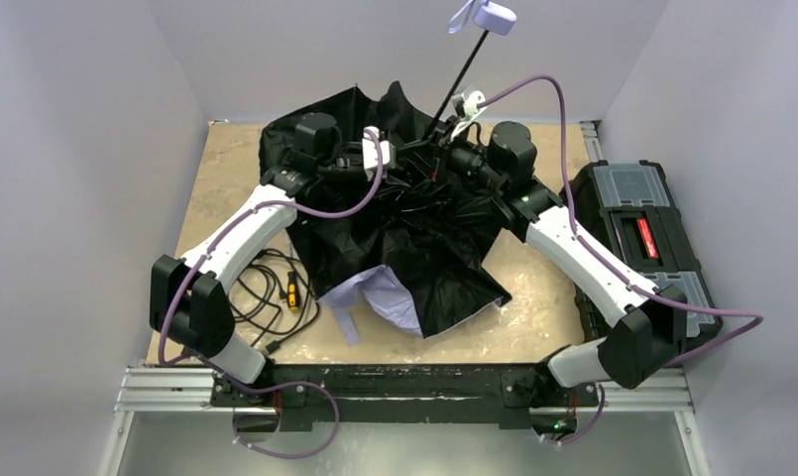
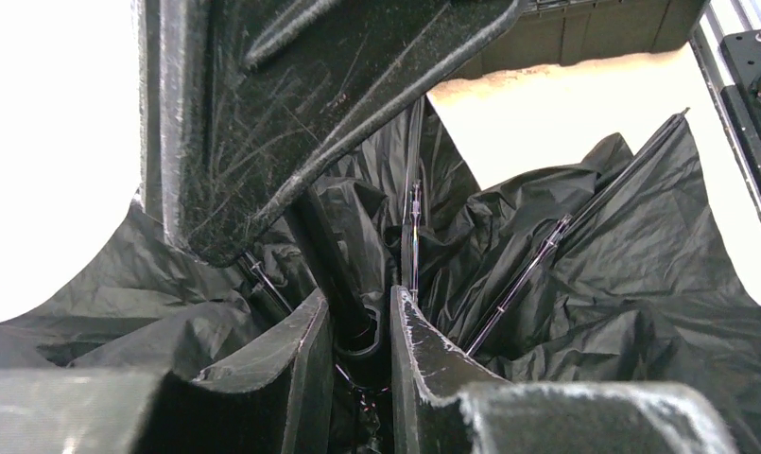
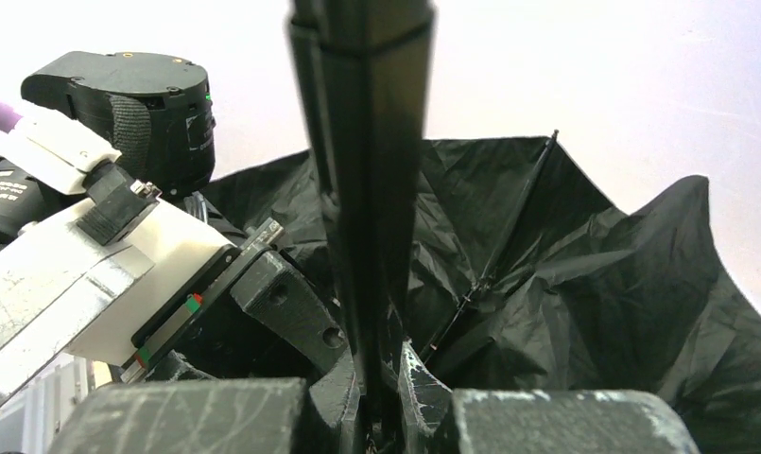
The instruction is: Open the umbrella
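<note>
The umbrella lies half spread on the table, black inside up, with a pale lavender fold at its front. Its thin black shaft slants up to the lavender handle. Both grippers meet at the canopy's centre. My left gripper is opening on the black sliding collar around the shaft, with ribs fanning out behind it. My right gripper is shut on the shaft right beside the left gripper's fingers.
A black toolbox stands off the table's right edge. A coiled black cable with a yellow piece lies left of the canopy. White walls close in on three sides.
</note>
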Controlling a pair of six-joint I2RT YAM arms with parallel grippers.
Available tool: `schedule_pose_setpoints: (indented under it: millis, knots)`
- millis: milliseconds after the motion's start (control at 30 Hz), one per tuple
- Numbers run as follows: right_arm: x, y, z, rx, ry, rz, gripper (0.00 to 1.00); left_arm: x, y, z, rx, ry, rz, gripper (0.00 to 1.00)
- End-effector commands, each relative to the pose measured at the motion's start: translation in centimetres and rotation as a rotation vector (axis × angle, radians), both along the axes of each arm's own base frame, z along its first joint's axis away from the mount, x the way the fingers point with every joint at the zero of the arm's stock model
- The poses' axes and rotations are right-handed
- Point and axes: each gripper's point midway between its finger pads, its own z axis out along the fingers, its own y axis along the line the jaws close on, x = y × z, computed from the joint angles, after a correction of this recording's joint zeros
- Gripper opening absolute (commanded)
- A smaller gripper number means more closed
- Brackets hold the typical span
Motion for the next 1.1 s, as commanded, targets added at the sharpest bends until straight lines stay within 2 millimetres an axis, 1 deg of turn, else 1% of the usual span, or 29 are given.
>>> schedule_pose_setpoints:
  millis: [0, 100, 333, 400, 467, 500, 567, 633, 667, 733, 767, 833, 867, 933, 1000, 1067]
  knots:
    - [-8.3, -3.8, 21.1, 0.351, -0.498, 0.072, 0.0, 2.9, 7.8, -12.5, 0.321, 0.225, 0.245, 0.23]
    - [-8.5, -3.9, 21.5, 0.355, -0.509, 0.074, 0.0, 3.2, 8.4, -13.5, 0.355, 0.241, 0.26, 0.26]
    - [-9.0, -4.1, 22.2, 0.354, -0.539, 0.08, 0.0, 4.0, 9.5, -14.5, 0.398, 0.232, 0.302, 0.29]
    - [-9.1, -4.1, 22.5, 0.353, -0.548, 0.082, 0.0, 4.4, 10.0, -14.5, 0.407, 0.228, 0.321, 0.3]
    - [-9.1, -4.0, 22.3, 0.349, -0.548, 0.088, 0.0, 4.7, 10.2, -14.2, 0.402, 0.227, 0.334, 0.28]
    - [-9.1, -3.9, 22.2, 0.346, -0.549, 0.091, 0.0, 4.9, 10.3, -13.8, 0.394, 0.22, 0.339, 0.27]
    - [-8.8, -3.8, 21.6, 0.337, -0.542, 0.088, 0.0, 5.2, 10.2, -12.9, 0.376, 0.203, 0.349, 0.22]
    - [-8.6, -3.7, 20.9, 0.326, -0.535, 0.089, 0.0, 5.7, 10.1, -11.5, 0.349, 0.178, 0.365, 0.17]
    - [-8.6, -3.5, 20.3, 0.319, -0.53, 0.099, 0.0, 5.9, 10.1, -10.8, 0.339, 0.172, 0.374, 0.17]
    - [-8.4, -3.2, 19.4, 0.31, -0.511, 0.106, 0.0, 6.1, 9.8, -9.3, 0.313, 0.161, 0.381, 0.3]
    - [-8.2, -3.0, 18.9, 0.302, -0.503, 0.112, 0.0, 5.9, 9.6, -8.4, 0.293, 0.159, 0.371, 0.35]
    - [-7.8, -2.7, 17.9, 0.29, -0.485, 0.112, 0.0, 5.3, 8.9, -6.5, 0.237, 0.146, 0.339, 0.41]
    - [-7.6, -2.5, 17.4, 0.284, -0.479, 0.119, 0.0, 4.8, 8.4, -5.6, 0.201, 0.145, 0.318, 0.47]
    - [-7.4, -2.1, 16.6, 0.278, -0.461, 0.132, 0.0, 3.9, 7.6, -3.7, 0.137, 0.143, 0.29, 0.54]
    - [-7.2, -1.7, 15.9, 0.276, -0.448, 0.146, 0.0, 3.0, 6.9, -2.1, 0.096, 0.135, 0.27, 0.6]
    - [-7.1, -1.2, 15.3, 0.273, -0.437, 0.153, 0.0, 2.1, 6.1, -0.8, 0.068, 0.114, 0.239, 0.61]
